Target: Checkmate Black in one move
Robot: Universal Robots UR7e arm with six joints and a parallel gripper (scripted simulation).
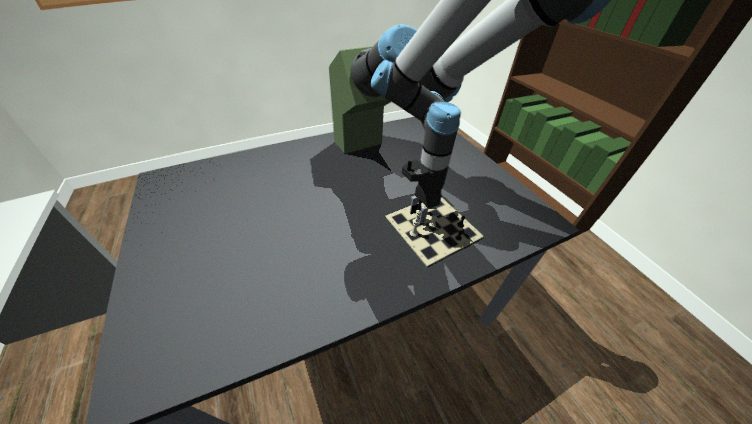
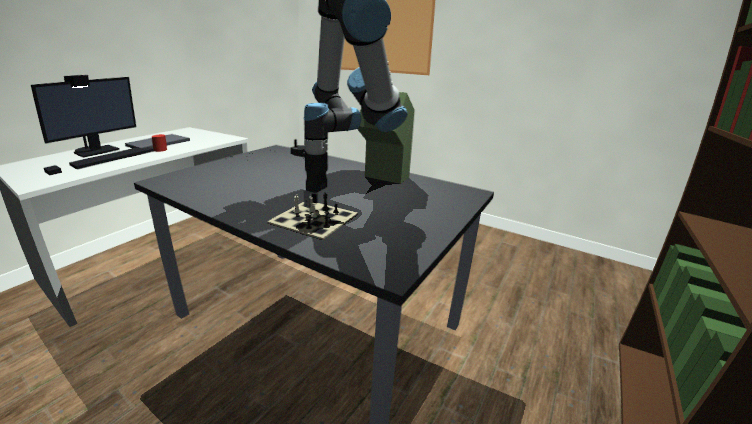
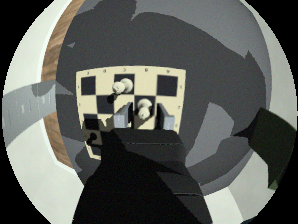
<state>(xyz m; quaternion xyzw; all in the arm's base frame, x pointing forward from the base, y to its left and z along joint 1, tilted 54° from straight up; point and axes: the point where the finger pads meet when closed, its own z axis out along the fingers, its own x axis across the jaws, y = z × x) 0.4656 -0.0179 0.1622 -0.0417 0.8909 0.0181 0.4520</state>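
Note:
The chessboard lies on the table. My gripper points down over it, its fingers open on both sides of a white piece that stands on B2 in the wrist view. The fingers are apart from that piece there. Another white piece stands on C1. A black piece stands toward the board's far right side in the top view. A black piece shows near the E file in the wrist view. The gripper's body hides part of the board, and piece kinds are hard to tell.
The dark table carries the arm's green pedestal behind the board. More black pieces stand close to the gripper. A bookcase is at the right, and a white desk is beyond the table.

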